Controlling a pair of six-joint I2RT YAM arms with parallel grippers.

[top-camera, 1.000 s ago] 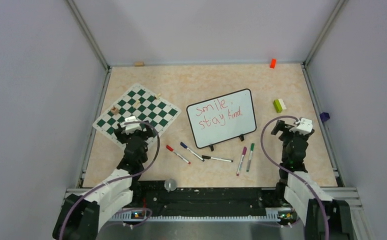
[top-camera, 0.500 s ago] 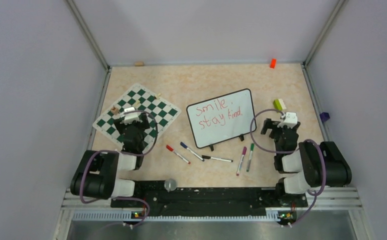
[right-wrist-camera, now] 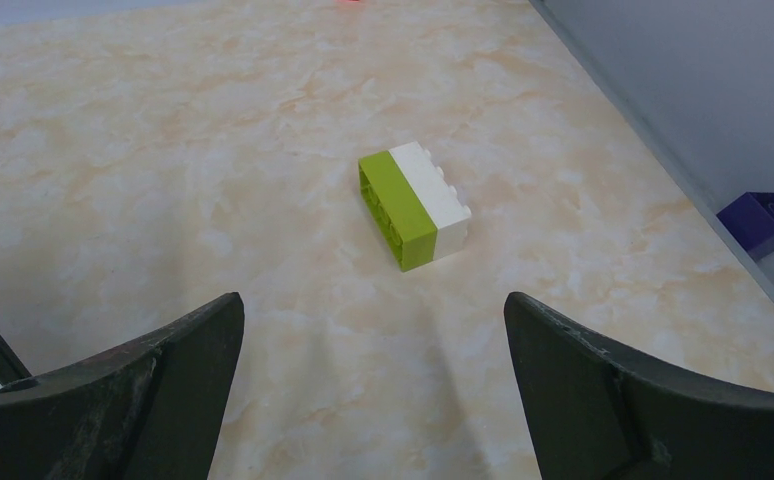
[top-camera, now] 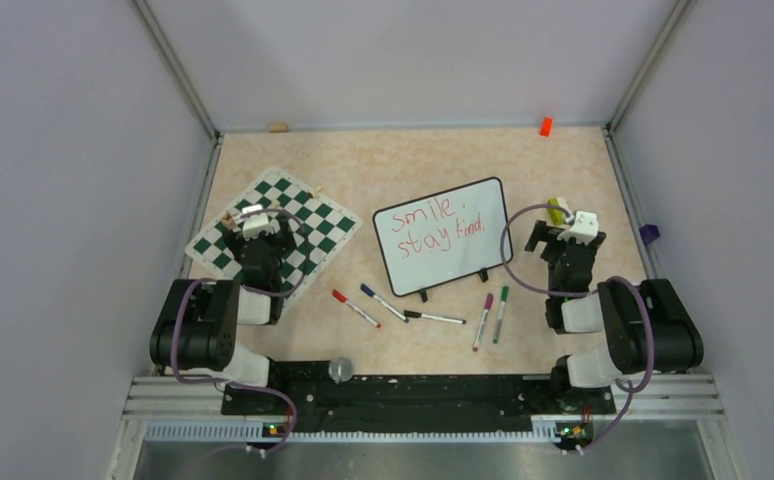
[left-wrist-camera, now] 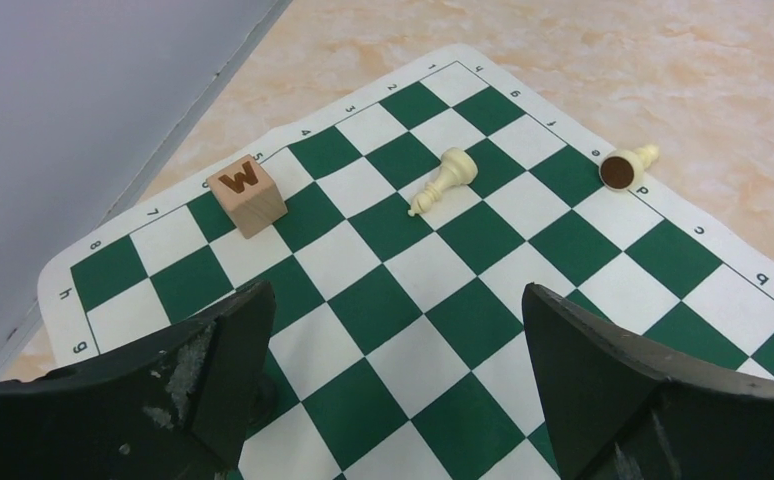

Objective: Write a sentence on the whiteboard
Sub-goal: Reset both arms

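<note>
The whiteboard [top-camera: 445,236] stands tilted at the middle of the table on two black feet. It carries the sentence [top-camera: 433,226] in red marker, two lines reading "smile. stay kind." My left gripper [top-camera: 260,240] hangs open over the chess mat, well left of the board; in its wrist view the left gripper [left-wrist-camera: 395,340] holds nothing. My right gripper [top-camera: 561,238] is open just right of the board, and the right gripper [right-wrist-camera: 373,350] is empty over bare table.
Several markers [top-camera: 433,317] lie in front of the board. The chess mat [left-wrist-camera: 483,290] holds a wooden W block [left-wrist-camera: 248,194] and two fallen pale pieces [left-wrist-camera: 445,178]. A green-and-white brick [right-wrist-camera: 414,204] lies ahead of the right gripper. A blue block [right-wrist-camera: 763,221] and a red block [top-camera: 545,126] sit near the walls.
Both arms have reached further out from their bases. The grippers have shifted slightly away from me, the left further onto the chess mat, the right toward the brick. Both stay open.
</note>
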